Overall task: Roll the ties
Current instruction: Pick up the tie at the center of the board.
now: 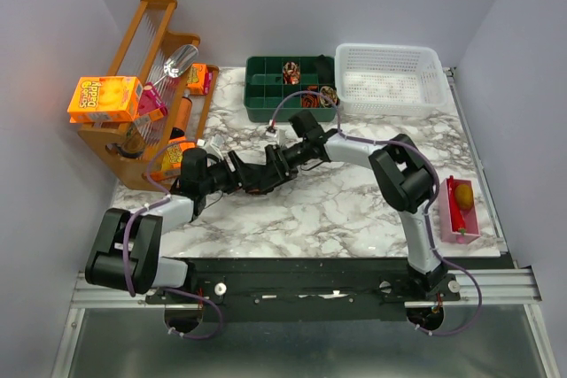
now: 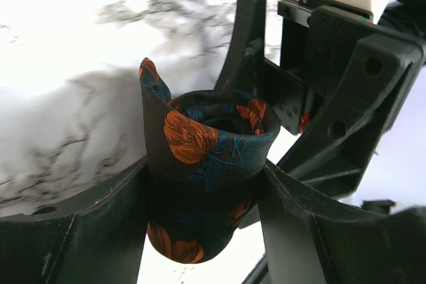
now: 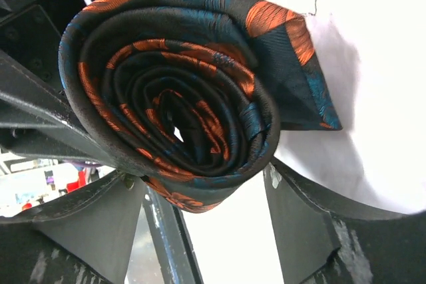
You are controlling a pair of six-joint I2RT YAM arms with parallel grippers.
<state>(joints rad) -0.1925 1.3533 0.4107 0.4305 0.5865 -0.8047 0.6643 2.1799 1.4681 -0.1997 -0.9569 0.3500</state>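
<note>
One tie is rolled into a tight spiral coil [image 2: 200, 157], dark navy with orange-red flowers, held above the marble table [image 1: 354, 210] left of its centre. My left gripper [image 2: 203, 217] is part open around the coil, one finger on each side. My right gripper [image 3: 203, 191] meets it from the right and looks into the coil's open end [image 3: 173, 91], with both fingertips against the roll's lower sides. The tie's pointed tail [image 3: 313, 98] sticks out loose. In the top view the two grippers [image 1: 259, 174] touch and hide the coil. Two more coiled ties [image 1: 291, 70] lie in the green box.
A green compartment box [image 1: 266, 95] stands at the back centre. A white basket [image 1: 390, 77] stands to its right. A wooden rack [image 1: 142, 86] with snack boxes is at the left. A pink tray [image 1: 461, 210] with an orange object lies at the right edge.
</note>
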